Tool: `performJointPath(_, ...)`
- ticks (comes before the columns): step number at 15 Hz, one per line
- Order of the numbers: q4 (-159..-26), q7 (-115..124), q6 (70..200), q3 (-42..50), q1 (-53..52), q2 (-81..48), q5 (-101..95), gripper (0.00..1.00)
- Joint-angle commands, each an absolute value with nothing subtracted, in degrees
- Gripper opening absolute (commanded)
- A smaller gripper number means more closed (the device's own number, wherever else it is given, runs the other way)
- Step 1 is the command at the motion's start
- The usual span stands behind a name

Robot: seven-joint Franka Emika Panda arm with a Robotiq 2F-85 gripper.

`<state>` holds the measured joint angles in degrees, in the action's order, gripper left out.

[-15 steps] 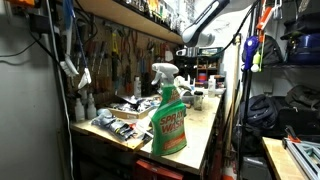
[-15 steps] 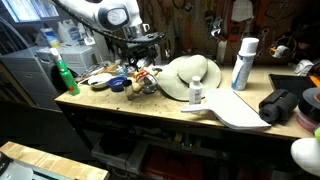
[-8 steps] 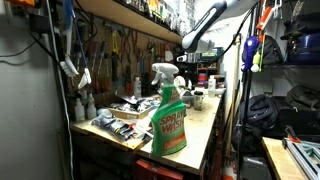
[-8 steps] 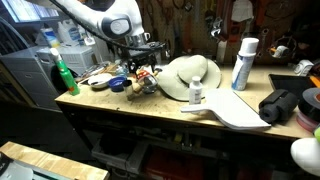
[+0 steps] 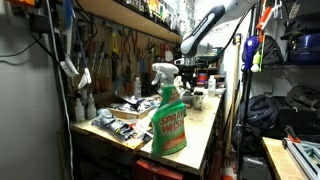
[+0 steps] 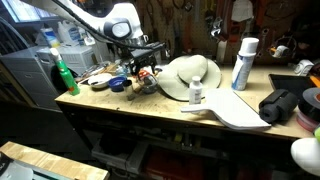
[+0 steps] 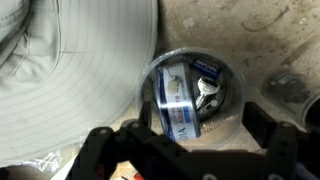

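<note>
Gripper [image 6: 146, 68] lower than before, above clear cup [image 7: 195, 95] beside hat [image 7: 70, 80].

**White articulated arm [image 6: 120, 18] with black gripper [image 6: 145, 62]**
Smooth, rounded white link shells meet at dark joint seams and end in a bulbous wrist housing. In the wrist view the gripper shows a matte black body with two blocky, angular finger links.

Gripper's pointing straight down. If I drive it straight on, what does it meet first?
Probably the clear cup, which sits centred between the open fingers of the gripper in the wrist view. The hat lies close beside it, so one finger might graze that. Depth is unclear.
</note>
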<state>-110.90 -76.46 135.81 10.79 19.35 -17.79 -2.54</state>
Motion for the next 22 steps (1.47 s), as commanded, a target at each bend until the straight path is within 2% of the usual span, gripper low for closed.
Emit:
performJointPath(1, -110.59, -78.75, 139.0, 9.62, 19.85, -19.12, -2.42, 0.73)
performJointPath(3, -110.39, -78.67, 139.54, 9.51, 19.64, -19.62, -3.28, 0.69)
performJointPath(4, -110.32, -78.8, 139.79, 9.47, 19.63, -19.84, -3.43, 0.64)
performJointPath(6, -110.05, -78.7, 139.99, 9.49, 19.64, -20.25, -3.76, 0.4)
performJointPath(7, -110.0, -78.7, 140.05, 9.55, 19.63, -20.33, -4.06, 0.36)
performJointPath(10, -109.87, -78.11, 139.86, 9.87, 19.48, -19.82, -5.19, 0.14)
performJointPath(16, -110.73, -78.97, 136.1, 10.29, 19.67, -15.89, -5.99, 0.14)
performJointPath(22, -113.5, -94.03, 124.63, 9.11, 21.98, -7.82, 5.87, 0.14)
